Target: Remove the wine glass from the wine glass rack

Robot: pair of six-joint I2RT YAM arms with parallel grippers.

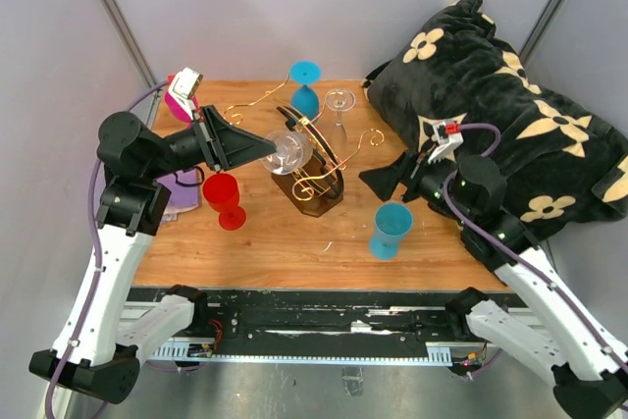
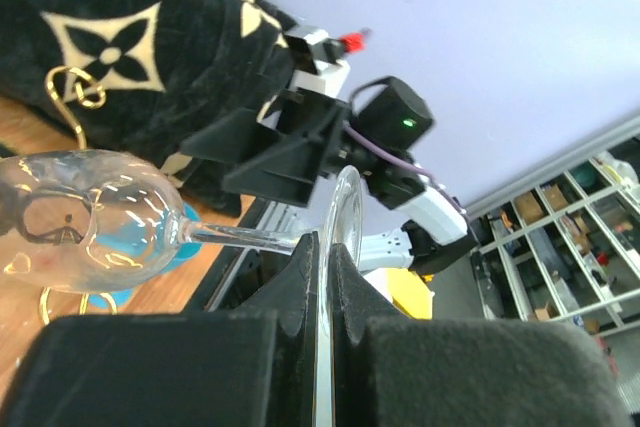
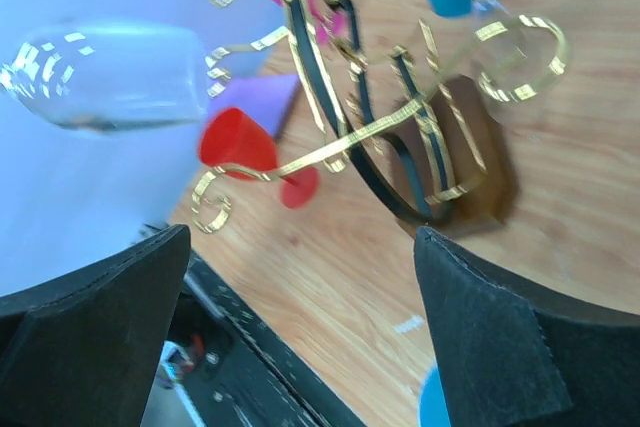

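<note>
The wine glass rack (image 1: 312,176) has gold wire arms on a dark arched base and stands mid-table. My left gripper (image 1: 263,149) is shut on the foot disc of a clear wine glass (image 1: 287,152), which hangs upside down in the air by the rack's left arms. In the left wrist view the foot (image 2: 345,212) is pinched between the pads of the left gripper (image 2: 325,247) and the bowl (image 2: 95,232) points left. My right gripper (image 1: 378,181) is open and empty, right of the rack. The right wrist view shows the rack (image 3: 400,147), the blurred glass (image 3: 110,77) and the right gripper (image 3: 300,297).
A second clear glass (image 1: 340,105) and a blue goblet (image 1: 305,85) hang upside down from the rack. A red goblet (image 1: 224,198) is at its left, a blue cup (image 1: 391,230) at front right. A black flowered cushion (image 1: 510,115) fills the right side.
</note>
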